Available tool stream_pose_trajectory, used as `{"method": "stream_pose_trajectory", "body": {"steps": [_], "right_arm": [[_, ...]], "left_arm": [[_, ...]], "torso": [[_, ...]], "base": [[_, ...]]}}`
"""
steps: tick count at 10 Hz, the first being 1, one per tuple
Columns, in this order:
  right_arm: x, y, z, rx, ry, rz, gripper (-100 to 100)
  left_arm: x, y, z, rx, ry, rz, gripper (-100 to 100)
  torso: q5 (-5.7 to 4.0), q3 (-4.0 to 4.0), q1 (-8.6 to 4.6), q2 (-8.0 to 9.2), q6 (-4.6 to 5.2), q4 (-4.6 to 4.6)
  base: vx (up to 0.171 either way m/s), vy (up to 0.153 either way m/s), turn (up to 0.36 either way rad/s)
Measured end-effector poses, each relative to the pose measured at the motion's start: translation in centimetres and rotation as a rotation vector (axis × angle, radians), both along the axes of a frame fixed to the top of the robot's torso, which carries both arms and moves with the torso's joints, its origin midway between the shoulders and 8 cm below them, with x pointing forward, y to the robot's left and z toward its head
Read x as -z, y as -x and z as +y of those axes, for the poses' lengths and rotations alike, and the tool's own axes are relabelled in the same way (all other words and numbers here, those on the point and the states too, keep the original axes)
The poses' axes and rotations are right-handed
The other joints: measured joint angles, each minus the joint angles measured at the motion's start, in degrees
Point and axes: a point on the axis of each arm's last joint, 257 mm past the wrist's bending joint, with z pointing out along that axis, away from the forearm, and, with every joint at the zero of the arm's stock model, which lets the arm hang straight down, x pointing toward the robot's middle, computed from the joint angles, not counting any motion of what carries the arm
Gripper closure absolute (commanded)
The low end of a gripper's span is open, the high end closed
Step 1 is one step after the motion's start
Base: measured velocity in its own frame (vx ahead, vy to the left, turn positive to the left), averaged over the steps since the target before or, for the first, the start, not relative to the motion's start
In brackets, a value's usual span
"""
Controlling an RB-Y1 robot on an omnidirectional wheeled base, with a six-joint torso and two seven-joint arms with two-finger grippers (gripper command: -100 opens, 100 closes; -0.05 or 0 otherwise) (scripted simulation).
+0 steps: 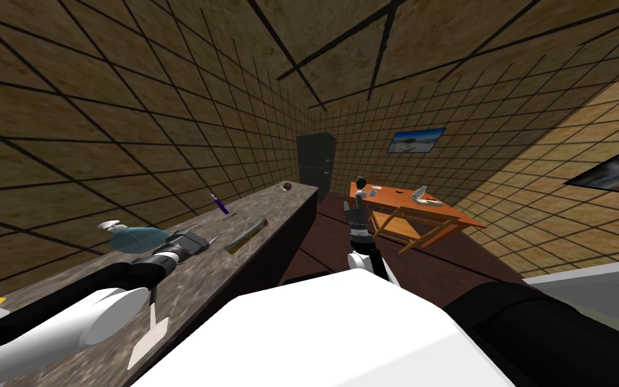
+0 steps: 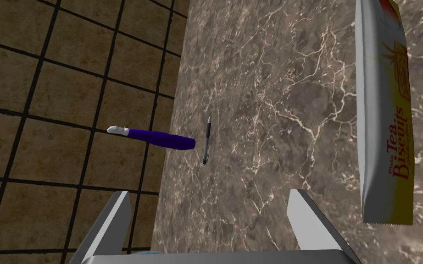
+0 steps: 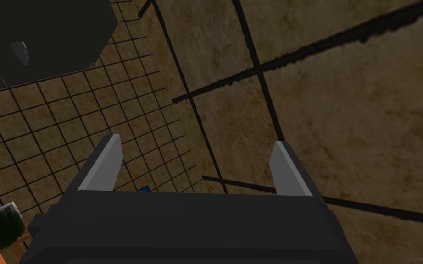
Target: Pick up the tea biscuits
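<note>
The tea biscuits [image 2: 385, 114] are a long white and yellow packet with red lettering, lying flat on a brown marbled counter [image 2: 270, 91]. In the head view the packet [image 1: 246, 235] lies along the counter's front edge. My left gripper [image 2: 208, 213] hovers over the counter, open and with nothing between its fingers; the packet lies just outside one finger [image 2: 307, 215]. From the head camera, the left gripper [image 1: 202, 243] sits just short of the packet's near end. My right gripper [image 3: 197, 167] is open and empty, and the right arm [image 1: 358, 215] is raised ahead of my chest, off the counter.
A purple tool with a white tip [image 2: 155, 136] and a black pen [image 2: 206, 140] lie beyond the left gripper, near the tiled wall. A blue-green flask [image 1: 137, 236] stands beside the left forearm. A dark cabinet [image 1: 315, 164] stands past the counter's end, and an orange table [image 1: 436, 215] to the right.
</note>
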Motion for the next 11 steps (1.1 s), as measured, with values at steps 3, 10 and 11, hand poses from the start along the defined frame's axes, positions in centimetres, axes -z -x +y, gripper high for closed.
{"method": "stream_pose_trajectory", "body": {"steps": [3, 10, 11], "right_arm": [[0.0, 0.0, 0.0, 0.0, 0.0, 0.0, 0], [0.0, 0.0, 0.0, 0.0, 0.0, 0.0, 0], [0.0, 0.0, 0.0, 0.0, 0.0, 0.0, 0]], "left_arm": [[1.8, 1.2, 0.9, -0.024, 0.053, 0.078, -100], [5.4, 4.4, 2.0, -0.08, 0.162, 0.256, -100], [5.9, 5.1, 2.2, -0.089, 0.182, 0.286, -100]], "torso": [[-0.01, -0.07, -0.04, -0.11, 0.0, -0.03], [0.0, -0.09, 0.03, -0.14, 0.0, -0.04], [0.0, -0.1, -0.01, -0.16, 0.0, -0.04]], "base": [[0.069, -0.033, -0.002], [0.08, -0.032, -0.011], [0.068, -0.035, -0.006]]}}
